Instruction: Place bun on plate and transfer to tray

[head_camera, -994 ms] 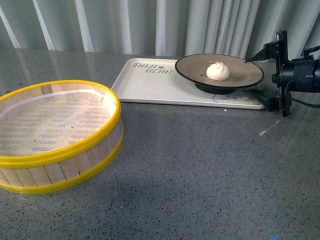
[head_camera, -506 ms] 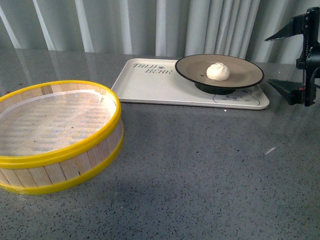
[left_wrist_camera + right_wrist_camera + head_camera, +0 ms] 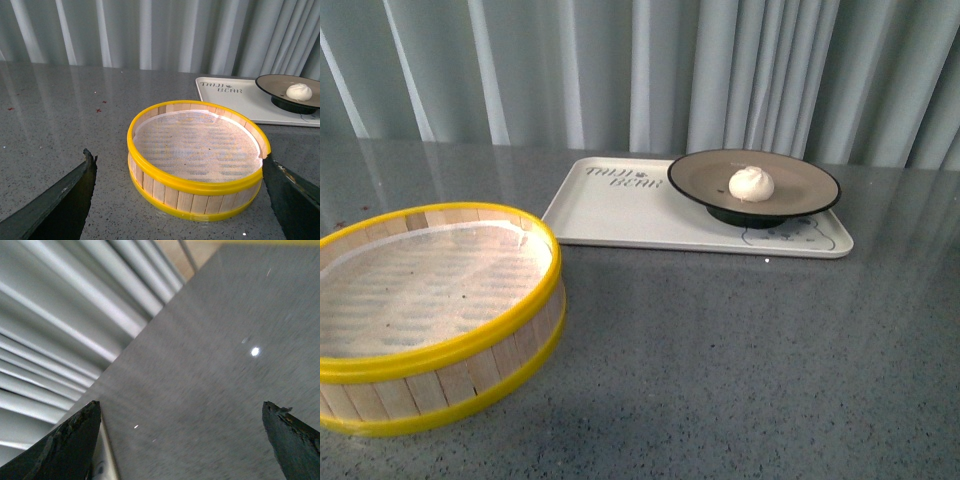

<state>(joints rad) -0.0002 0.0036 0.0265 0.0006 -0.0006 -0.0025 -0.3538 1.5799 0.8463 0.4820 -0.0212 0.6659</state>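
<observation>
Bun (image 3: 751, 184) sits on plate (image 3: 790, 172), plate on tray (image 3: 620, 205); task looks complete; both claws released, empty.

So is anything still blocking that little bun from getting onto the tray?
Nothing visible does. The bun sits on the plate, and the plate already rests on the tray. The bamboo steamer stands apart, nearer the camera.

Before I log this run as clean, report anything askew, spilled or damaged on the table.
Nothing stands out. The bun sits whole near the middle of the plate, and the plate rests level on the right part of the tray. The steamer basket stands upright and intact. A few small red specks dot the table.
</observation>
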